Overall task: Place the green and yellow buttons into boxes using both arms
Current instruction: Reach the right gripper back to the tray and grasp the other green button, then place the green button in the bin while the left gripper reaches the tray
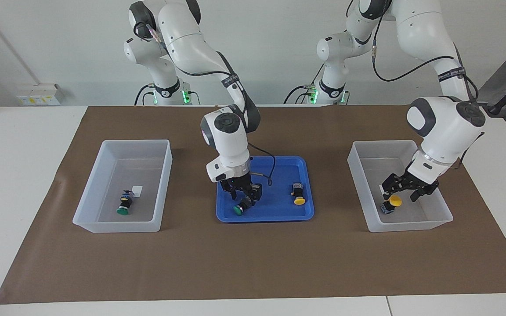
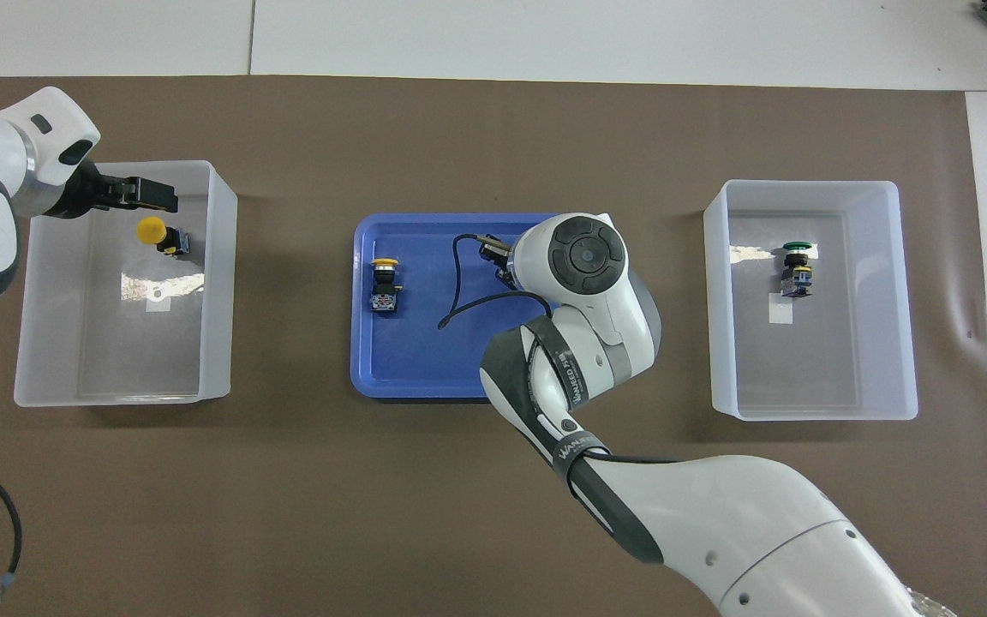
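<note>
My right gripper (image 1: 244, 198) is down in the blue tray (image 1: 279, 216), closing on a green button (image 1: 238, 210) whose cap points away from the robots. In the overhead view my right arm hides this button. A yellow button (image 1: 299, 200) (image 2: 385, 276) lies beside it in the tray. My left gripper (image 1: 404, 189) (image 2: 149, 195) is open, over the box (image 1: 378, 144) (image 2: 221, 283) at the left arm's end, above a yellow button (image 1: 392, 202) (image 2: 157, 232) on its floor. The other box (image 1: 123, 142) (image 2: 802, 185), at the right arm's end, holds a green button (image 1: 124, 208) (image 2: 797, 266).
Both boxes and the tray stand in a row on a brown mat (image 1: 253, 263) (image 2: 493, 128). A black cable (image 2: 455, 287) from my right wrist loops over the tray. A white label (image 1: 137, 190) (image 2: 780, 308) lies in each box.
</note>
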Tool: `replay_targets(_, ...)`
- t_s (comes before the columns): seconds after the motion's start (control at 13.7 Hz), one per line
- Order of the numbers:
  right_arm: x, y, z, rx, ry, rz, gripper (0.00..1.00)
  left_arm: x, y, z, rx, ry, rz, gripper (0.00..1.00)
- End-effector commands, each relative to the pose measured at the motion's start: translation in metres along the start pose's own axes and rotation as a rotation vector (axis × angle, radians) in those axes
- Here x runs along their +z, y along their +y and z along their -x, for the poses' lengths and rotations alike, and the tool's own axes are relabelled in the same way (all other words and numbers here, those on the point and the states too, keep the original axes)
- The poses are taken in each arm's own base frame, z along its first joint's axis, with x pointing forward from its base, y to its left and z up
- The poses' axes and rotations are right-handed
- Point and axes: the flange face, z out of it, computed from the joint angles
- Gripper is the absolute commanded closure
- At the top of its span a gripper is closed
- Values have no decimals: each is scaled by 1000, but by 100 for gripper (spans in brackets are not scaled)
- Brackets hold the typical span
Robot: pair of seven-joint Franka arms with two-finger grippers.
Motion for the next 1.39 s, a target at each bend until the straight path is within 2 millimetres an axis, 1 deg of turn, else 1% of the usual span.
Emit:
replay_targets(0.0, 1, -6, 3, 49, 0, -4, 100, -19, 63, -14, -69, -12, 25, 0)
replay_targets(0.07, -4, -6, 2, 54, -5, 1, 100, -17, 98, -14, -94, -11, 31, 0)
replay_targets(0.15, -10, -6, 0, 52, -11, 11, 100, -11, 127, -11, -105, -15, 38, 0)
replay_targets(0.22, -23, -5, -3, 54, -15, 13, 100, -9, 146, -10, -124, -7, 40, 0)
replay_targets(0.29, -47, -2, -8, 58, -19, 11, 100, -3, 165, -7, -141, 3, 42, 0)
replay_targets(0.37, -72, 4, -17, 68, -25, 19, 100, 7, 186, 0, -148, 20, 48, 4)
replay_targets(0.44, -98, 11, -23, 56, -29, 22, 100, 20, 200, 9, -156, 35, 54, 6)
replay_targets(0.51, -122, 24, -32, 19, -35, 28, 100, 32, 215, 17, -150, 43, 61, 10)
replay_targets(0.58, -143, 41, -46, -21, -47, 39, 100, 46, 224, 25, -140, 43, 65, 10)
replay_targets(0.73, -167, 76, -68, -134, -87, 73, 100, 75, 229, 37, -131, 60, 71, 14)
replay_targets(0.8, -174, 100, -82, -209, -118, 94, 100, 89, 242, 45, -113, 65, 80, 17)
replay_targets(0.88, -181, 131, -100, -289, -147, 103, 100, 104, 246, 51, -107, 55, 81, 18)
replay_targets(0.95, -184, 162, -111, -376, -172, 105, 100, 113, 245, 56, -107, 56, 80, 21)
replay_targets(1.1, -180, 219, -125, -475, -212, 101, 100, 123, 250, 66, -96, 53, 80, 24)
replay_targets(1.17, -172, 246, -127, -507, -230, 99, 100, 128, 251, 70, -92, 45, 79, 25)
replay_targets(1.24, -169, 277, -132, -521, -227, 92, 100, 131, 251, 72, -92, 45, 78, 26)
replay_targets(1.32, -160, 303, -130, -544, -232, 86, 100, 135, 254, 77, -85, 41, 78, 28)
